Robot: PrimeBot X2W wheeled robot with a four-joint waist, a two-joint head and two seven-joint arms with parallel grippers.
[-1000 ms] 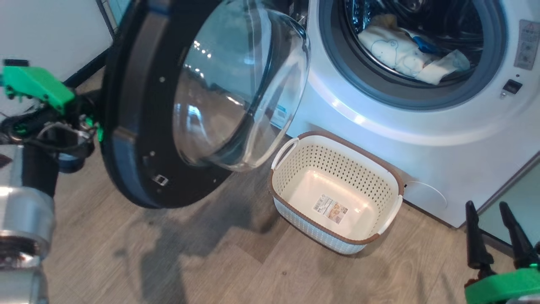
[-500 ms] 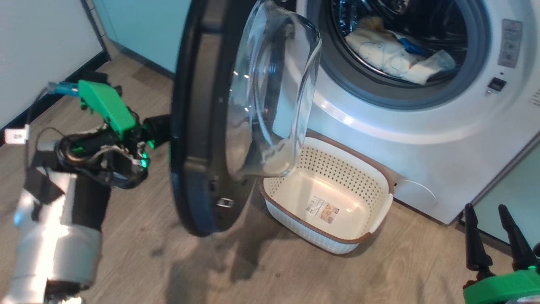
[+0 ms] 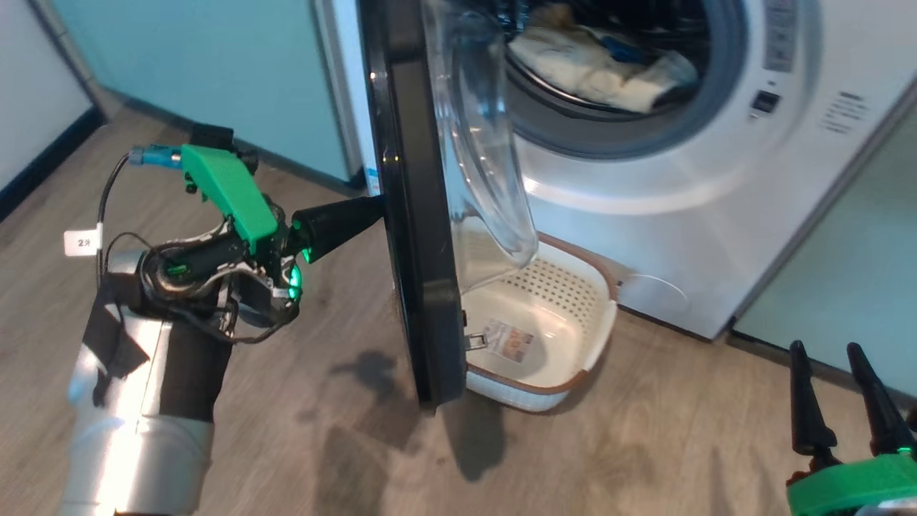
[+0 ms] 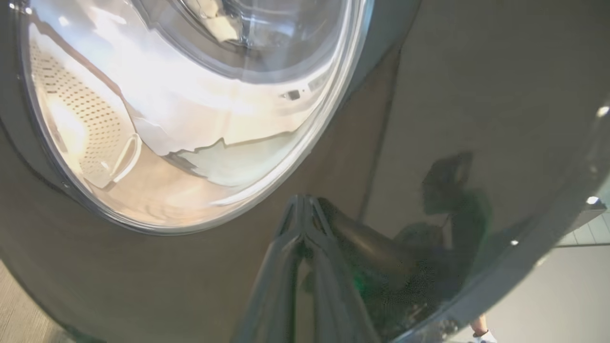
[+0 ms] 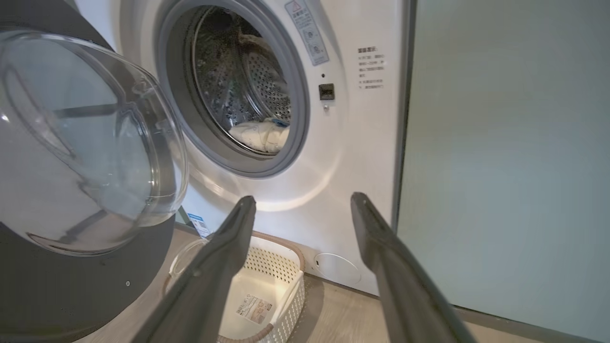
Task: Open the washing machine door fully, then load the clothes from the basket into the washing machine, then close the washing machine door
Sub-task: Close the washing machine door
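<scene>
Left claw (image 3: 375, 207): fingers pressed together, tips touching the outer glossy face of the large round black washing machine door (image 3: 412, 215). Nothing is pinched between them.

Right claw (image 3: 824, 351): fingers spread, holding nothing, low at the right above the grey-brown wood-plank floor (image 3: 645, 444), well apart from the other things.

The door stands partly open, edge-on in the head view, between the left arm and the small cream perforated plastic basket with a brown rim (image 3: 566, 283). Its clear bulging glass bowl (image 5: 90, 143) overhangs the basket's left side.

The basket sits on the floor just in front of the white front-loading washing machine (image 3: 680, 215), below the drum opening, with a paper label (image 3: 507, 339) on its bottom.

The pale cream clothes with a bright blue piece (image 3: 587, 68) lie inside the perforated steel drum (image 5: 257, 76).

Pale mint green cabinets (image 5: 505, 143) flank the machine on both sides.
</scene>
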